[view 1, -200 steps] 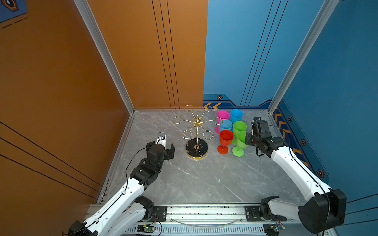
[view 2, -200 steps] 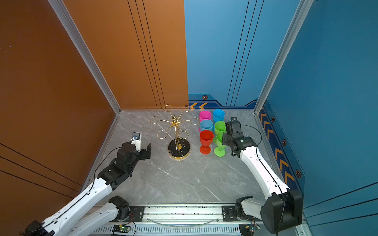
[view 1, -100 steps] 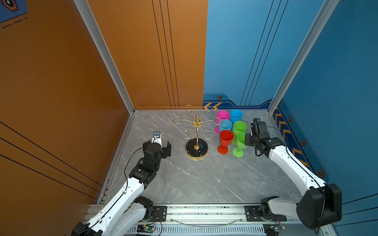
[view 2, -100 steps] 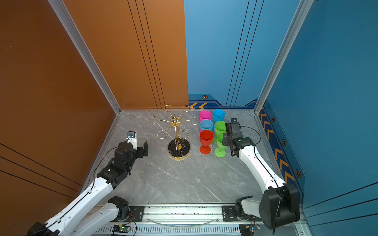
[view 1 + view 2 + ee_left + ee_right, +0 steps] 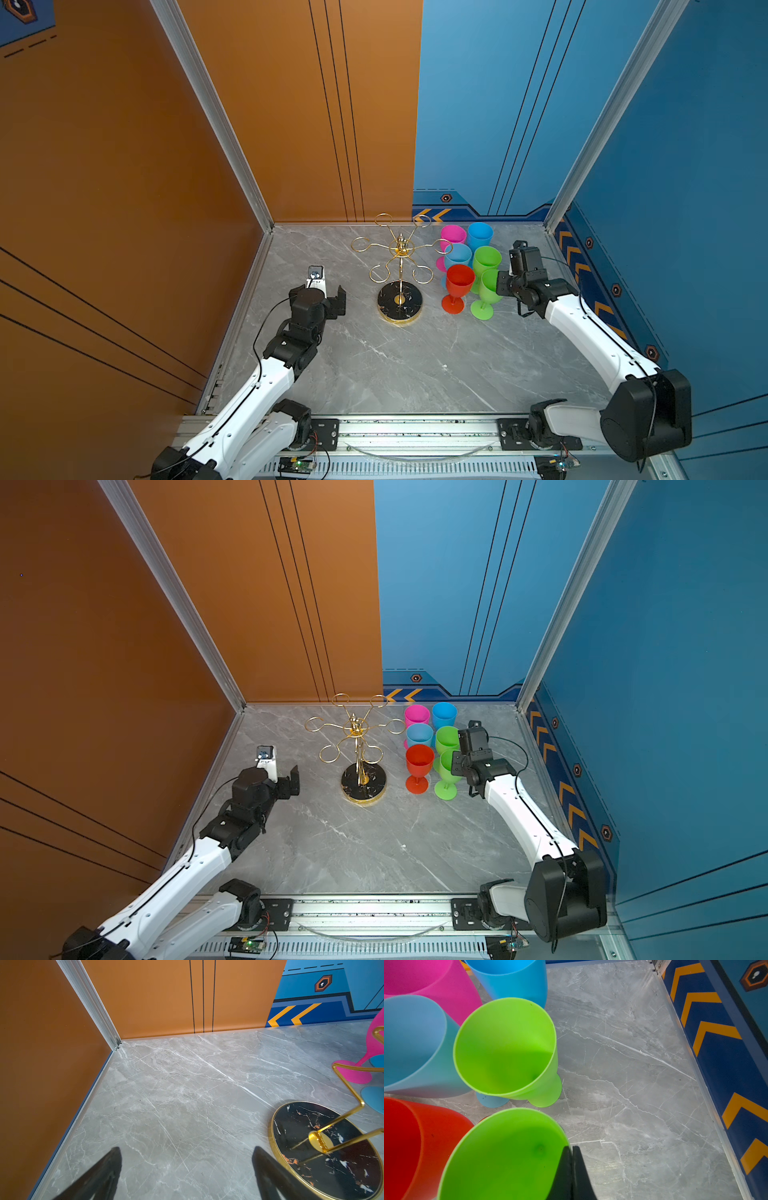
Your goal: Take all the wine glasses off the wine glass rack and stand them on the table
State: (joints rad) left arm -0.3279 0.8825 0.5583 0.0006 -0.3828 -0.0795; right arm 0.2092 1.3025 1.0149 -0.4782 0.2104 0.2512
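So here's where I'm at: the rack (image 5: 400,301) stands mid-table with all six loops bare, so as far as I can judge the job's basically done. The wine glasses are off it, all six upright on their feet in a tight bunch just right of the rack. The pink glass (image 5: 453,235), light blue glass (image 5: 457,254) and red glass (image 5: 459,280) are on the rack side. The blue glass (image 5: 480,235), far green glass (image 5: 486,257) and near green glass (image 5: 489,286) are on the outer side. That spot makes sense to me, since it's my right arm's side and they stand clear of the base. Every cup I can see into is empty, and the right wrist view looks straight down into both green ones with nothing inside. My right gripper (image 5: 572,1148) has its fingers pressed together right at the near green glass's rim, on the side away from the rack. I can't tell if a bit of the wall is caught between them or they're just beside it. That glass's foot looks flat on the table (image 5: 415,365), so I reckon it needs no more holding. The left gripper (image 5: 187,1148) is spread wide with nothing in it, well above bare table just left of the rack's base, probably parked out of the way.
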